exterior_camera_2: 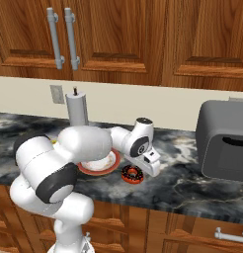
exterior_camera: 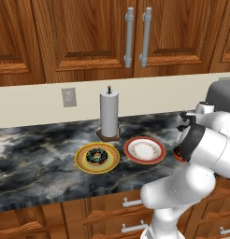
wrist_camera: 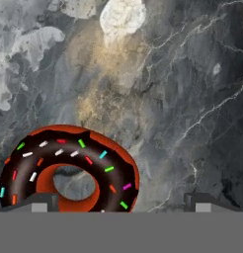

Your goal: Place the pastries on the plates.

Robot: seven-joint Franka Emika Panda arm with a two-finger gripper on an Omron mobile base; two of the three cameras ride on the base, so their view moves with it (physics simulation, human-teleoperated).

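Halfway is the fair call on this one: the dark-sided donut [exterior_camera: 97, 157] already sits in the middle of the yellow-rimmed plate [exterior_camera: 81, 163], flat and settled, so that pairing looks done. Next door, the red-orange-rimmed plate [exterior_camera: 144, 150] lies just beside it on the marble counter [exterior_camera: 37, 158] with its white patterned centre bare, waiting for a guest. And there's the guest: the reddish-orange-sided donut [exterior_camera_2: 132, 174] rests on the counter just off that plate's edge, on the side toward the grey appliance [exterior_camera_2: 223, 141], not on any plate. The arm is stretched low over it, and the gripper [wrist_camera: 118, 203] hangs right above, jaws spread wide with nothing between them; in the hand view the two dark fingertips [wrist_camera: 42, 202] poke up at the bottom with the sprinkled ring [wrist_camera: 69, 170] sitting toward the left one rather than centred between the pair. So by my reading the grab has not happened yet; the hand would likely want to shift across so the ring falls between the jaws before closing. What's left, then: pick up this second pastry, carry it the short way over, and set it down on the empty plate. Behind the plates the paper towel roll [exterior_camera: 109, 114] stands upright on its brown base, near the wall and out of the way.
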